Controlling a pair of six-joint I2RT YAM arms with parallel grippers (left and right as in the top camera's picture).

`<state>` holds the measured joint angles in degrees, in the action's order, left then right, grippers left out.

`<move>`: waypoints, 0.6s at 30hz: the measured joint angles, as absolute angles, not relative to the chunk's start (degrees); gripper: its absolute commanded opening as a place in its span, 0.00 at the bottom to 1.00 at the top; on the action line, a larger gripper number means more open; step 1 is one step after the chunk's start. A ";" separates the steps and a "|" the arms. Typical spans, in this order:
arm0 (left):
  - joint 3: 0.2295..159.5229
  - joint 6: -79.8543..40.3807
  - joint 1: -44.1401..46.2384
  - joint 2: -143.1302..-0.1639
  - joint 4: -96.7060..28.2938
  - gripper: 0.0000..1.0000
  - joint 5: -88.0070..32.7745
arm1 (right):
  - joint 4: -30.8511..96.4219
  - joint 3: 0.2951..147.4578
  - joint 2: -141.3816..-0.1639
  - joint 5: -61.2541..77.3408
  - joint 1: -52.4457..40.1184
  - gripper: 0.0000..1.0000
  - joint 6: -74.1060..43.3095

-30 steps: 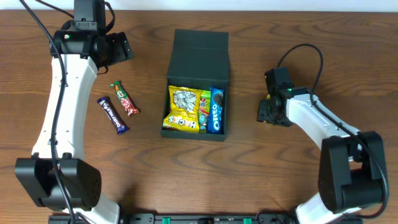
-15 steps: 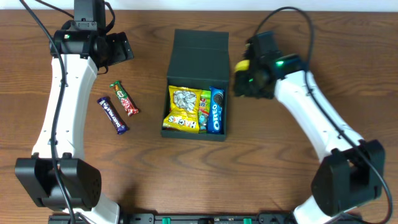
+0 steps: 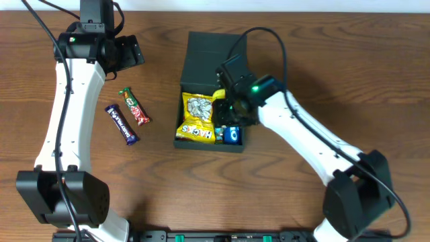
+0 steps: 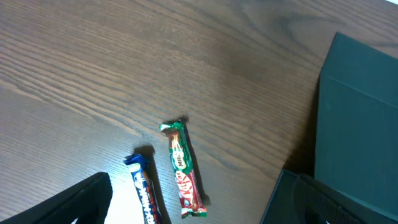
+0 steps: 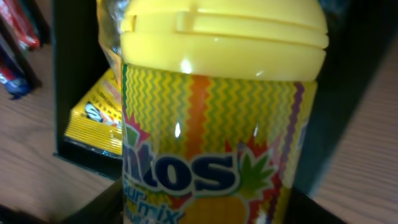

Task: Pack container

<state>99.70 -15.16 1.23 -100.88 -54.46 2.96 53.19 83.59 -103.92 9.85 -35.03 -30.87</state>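
Note:
The dark container (image 3: 215,60) stands mid-table with its flap lid open toward the back. Inside lie a yellow snack packet (image 3: 198,117) and a blue Oreo pack (image 3: 234,134). My right gripper (image 3: 226,102) is starting to open around a yellow-capped Mentos candy bottle (image 3: 219,95) and holds it over the container's open top. In the right wrist view the bottle (image 5: 217,106) fills the frame between the fingers (image 5: 208,211), with the container's wall (image 5: 68,93) and the packet (image 5: 99,115) behind. My left gripper (image 3: 127,52) is open and empty at the far left.
A green-red KitKat bar (image 3: 134,106) and a dark blue bar (image 3: 121,124) lie on the wood table left of the container. In the left wrist view, the KitKat (image 4: 185,169), the blue bar (image 4: 144,193) and the container (image 4: 354,124) show.
My right arm has swung left from the table right of the container to above its open top, carrying the yellow bottle. The left arm has not moved.

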 measured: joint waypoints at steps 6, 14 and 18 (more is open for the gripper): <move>99.70 -15.16 1.23 -100.88 -55.70 0.93 2.98 | 52.34 83.59 -105.38 9.50 -35.27 0.89 -31.22; 99.70 -14.46 1.23 -100.88 -58.57 0.92 2.98 | 52.95 85.43 -105.06 9.13 -31.03 0.91 -30.81; 99.57 -13.26 1.21 -100.88 -59.57 0.91 3.03 | 52.80 87.70 -102.02 5.30 -26.94 0.95 -29.23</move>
<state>99.57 -13.26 1.21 -100.88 -59.57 3.03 52.80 87.70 -102.02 5.30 -26.94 -29.23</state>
